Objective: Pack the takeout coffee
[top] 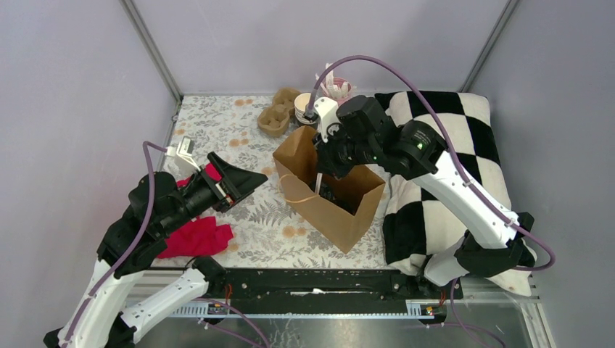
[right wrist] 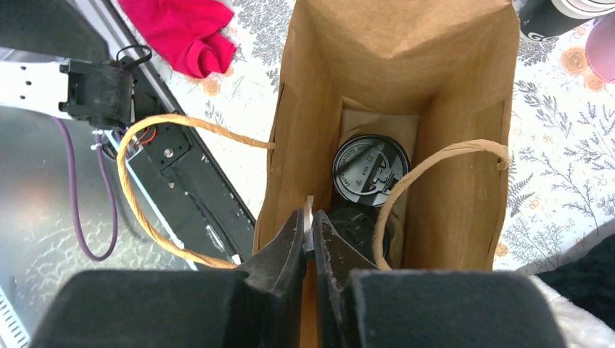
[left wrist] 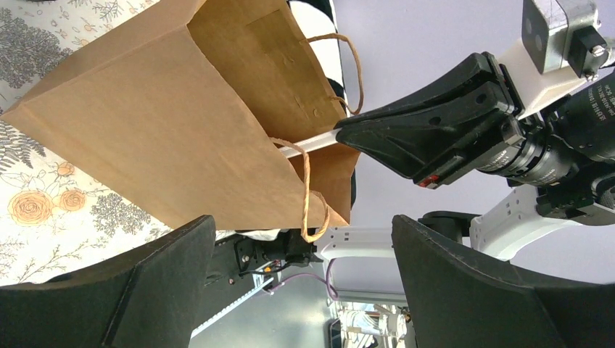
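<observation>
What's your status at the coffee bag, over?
Left gripper open, beside the bag. Right gripper shut on a thin white stick pointing into the bag. Two lidded cups upright inside. One handle loops across the opening.

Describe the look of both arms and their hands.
The left arm and right arm have white shells between black joints, and a purple cable loops along each. The left hand and right hand each have two black, wedge-shaped fingers beside a white camera bracket. The right arm shows a green light.
</observation>
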Robot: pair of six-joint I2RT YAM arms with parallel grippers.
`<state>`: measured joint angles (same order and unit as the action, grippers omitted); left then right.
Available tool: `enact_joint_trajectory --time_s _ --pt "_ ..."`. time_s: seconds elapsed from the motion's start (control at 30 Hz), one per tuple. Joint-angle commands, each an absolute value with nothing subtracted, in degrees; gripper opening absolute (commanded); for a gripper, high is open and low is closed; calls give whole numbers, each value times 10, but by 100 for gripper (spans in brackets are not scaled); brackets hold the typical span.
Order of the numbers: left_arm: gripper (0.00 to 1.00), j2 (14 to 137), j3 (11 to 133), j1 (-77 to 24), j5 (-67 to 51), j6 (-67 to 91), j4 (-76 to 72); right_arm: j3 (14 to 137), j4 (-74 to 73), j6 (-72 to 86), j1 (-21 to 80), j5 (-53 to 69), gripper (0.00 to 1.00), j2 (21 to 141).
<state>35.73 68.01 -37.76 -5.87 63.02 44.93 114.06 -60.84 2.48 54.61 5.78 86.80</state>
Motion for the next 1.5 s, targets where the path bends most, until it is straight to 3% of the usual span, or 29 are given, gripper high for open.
enact_joint_trajectory --time_s 0.0,0.1,0.17,0.43,0.7,0.93,1.47 --pt "95 357 681 -379 -64 633 429 1112 -555 44 553 13 14 842" --pt "95 357 683 -379 -66 632 432 1104 -548 49 552 13 20 846" --pt "95 357 687 -380 -68 631 435 1106 -552 53 553 8 29 852" --pt "95 361 709 -379 -63 619 462 1112 -537 57 553 5 43 843" --pt "95 359 706 -379 -65 619 468 1183 -508 98 538 -223 82 855" --pt "95 363 708 -378 -65 618 488 1278 -440 128 404 -144 87 897" --pt "95 379 682 -379 -63 590 490 1203 -315 182 168 -38 80 1076"
